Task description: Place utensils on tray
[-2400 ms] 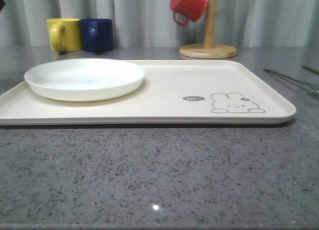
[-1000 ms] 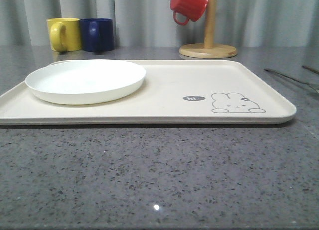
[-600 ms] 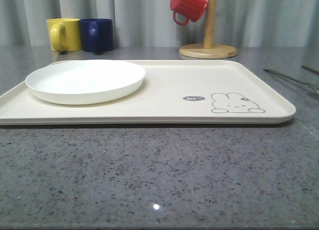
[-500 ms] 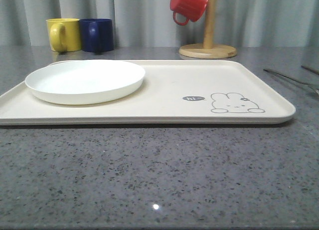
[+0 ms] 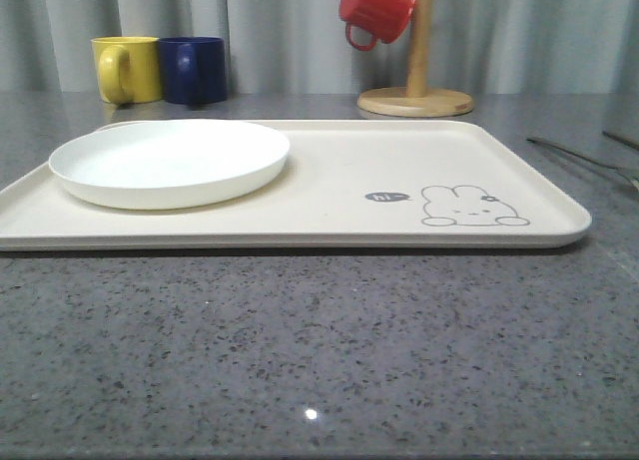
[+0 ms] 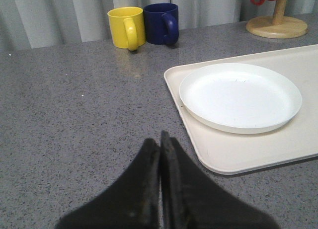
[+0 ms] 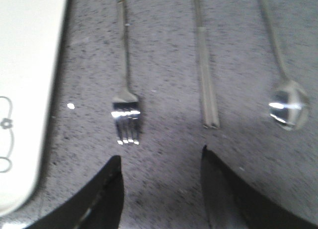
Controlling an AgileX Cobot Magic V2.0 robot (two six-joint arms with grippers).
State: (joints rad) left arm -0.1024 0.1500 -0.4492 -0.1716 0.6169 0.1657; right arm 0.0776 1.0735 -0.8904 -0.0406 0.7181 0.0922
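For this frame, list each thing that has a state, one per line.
Left gripper: shut, empty, over bare table.
Right gripper: open, empty, above the cutlery.
Fork: flat on table, off tray.
Chopsticks: on table, side by side.
Spoon: on table.
Tray: holds only the plate.
Plate: empty.
Red mug: hanging on stand.

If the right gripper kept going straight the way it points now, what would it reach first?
Probably the fork: its tines lie on the table just ahead of the right gripper, whose jaws are open. The chopsticks sit slightly off to the side. Depth is hard to judge.
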